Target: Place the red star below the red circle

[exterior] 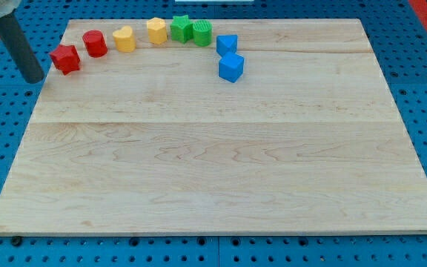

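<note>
The red star (65, 58) lies near the board's top left corner. The red circle (94, 43) stands just to its upper right, almost touching it. My tip (34, 78) is at the view's left, off the board's left edge, a short way left of and slightly below the red star, not touching it.
An arc of blocks runs along the top: a yellow heart-like block (124, 38), a yellow block (156, 31), a green star (181, 28), a green circle (202, 33), and two blue blocks (227, 44) (231, 67). The wooden board (213, 163) lies on a blue pegboard.
</note>
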### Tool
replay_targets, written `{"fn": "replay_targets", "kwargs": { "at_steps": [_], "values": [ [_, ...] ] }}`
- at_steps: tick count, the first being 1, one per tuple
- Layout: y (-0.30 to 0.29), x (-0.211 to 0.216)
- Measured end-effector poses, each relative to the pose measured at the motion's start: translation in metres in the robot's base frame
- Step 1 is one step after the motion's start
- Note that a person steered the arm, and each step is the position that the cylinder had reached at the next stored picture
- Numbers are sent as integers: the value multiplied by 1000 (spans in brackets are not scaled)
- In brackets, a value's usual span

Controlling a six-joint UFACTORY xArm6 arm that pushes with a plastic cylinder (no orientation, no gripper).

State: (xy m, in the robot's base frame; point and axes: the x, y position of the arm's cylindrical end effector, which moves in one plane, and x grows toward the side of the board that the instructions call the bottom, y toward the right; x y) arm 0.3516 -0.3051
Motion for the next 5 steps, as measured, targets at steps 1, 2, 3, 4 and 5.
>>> {"fn": "replay_targets", "kwargs": {
  "at_steps": [1,2,3,4,5],
  "values": [
    [0,-15],
    [0,-39],
    [0,-48],
    [1,-48],
    [4,-43]
  ]
}}
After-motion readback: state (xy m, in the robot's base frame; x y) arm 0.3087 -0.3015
